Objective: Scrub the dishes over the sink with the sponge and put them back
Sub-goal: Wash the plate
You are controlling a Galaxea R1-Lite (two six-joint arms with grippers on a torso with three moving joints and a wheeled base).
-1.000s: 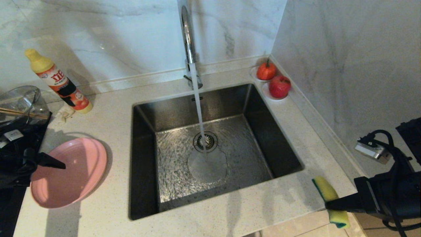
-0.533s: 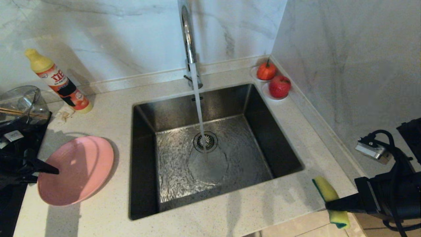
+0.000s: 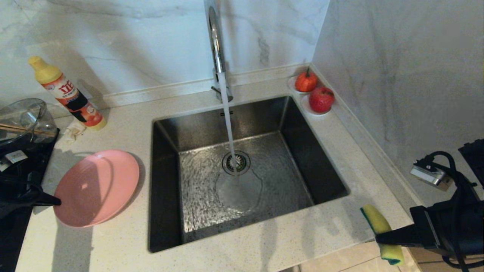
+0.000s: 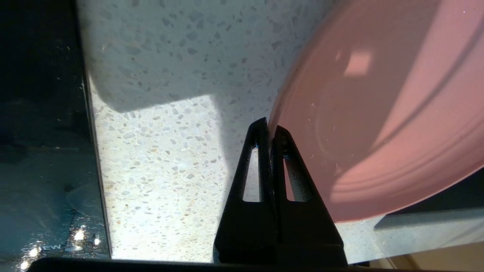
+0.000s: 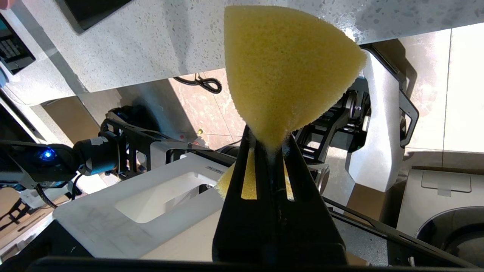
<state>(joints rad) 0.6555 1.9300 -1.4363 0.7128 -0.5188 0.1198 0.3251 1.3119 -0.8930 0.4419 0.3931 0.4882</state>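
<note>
The pink plate [image 3: 96, 188] lies on the counter left of the sink [image 3: 166, 181], one of the dishes. My left gripper [image 3: 56, 203] is shut on its near-left rim; in the left wrist view the left gripper [image 4: 267, 126] pinches the plate [image 4: 378, 124] edge between both fingers. The yellow sponge [image 3: 379, 226] with its green layer is held upright past the counter's front-right corner, my right gripper [image 3: 378, 238] shut on its waist. The right wrist view shows the sponge [image 5: 283, 68] squeezed in the right gripper [image 5: 269, 141]. Water runs from the tap [image 3: 215, 41] onto the drain [image 3: 236, 162].
A detergent bottle [image 3: 66, 92] stands at the back left. A clear glass bowl [image 3: 22, 117] with chopsticks sits on a black hob [image 3: 15, 158] at the far left. Two red fruits [image 3: 321, 99] rest at the sink's back-right corner. A marble wall runs along the right.
The left gripper's fingers have shut on the plate's rim, and the plate has slid right toward the sink. The right arm with the sponge has stayed still.
</note>
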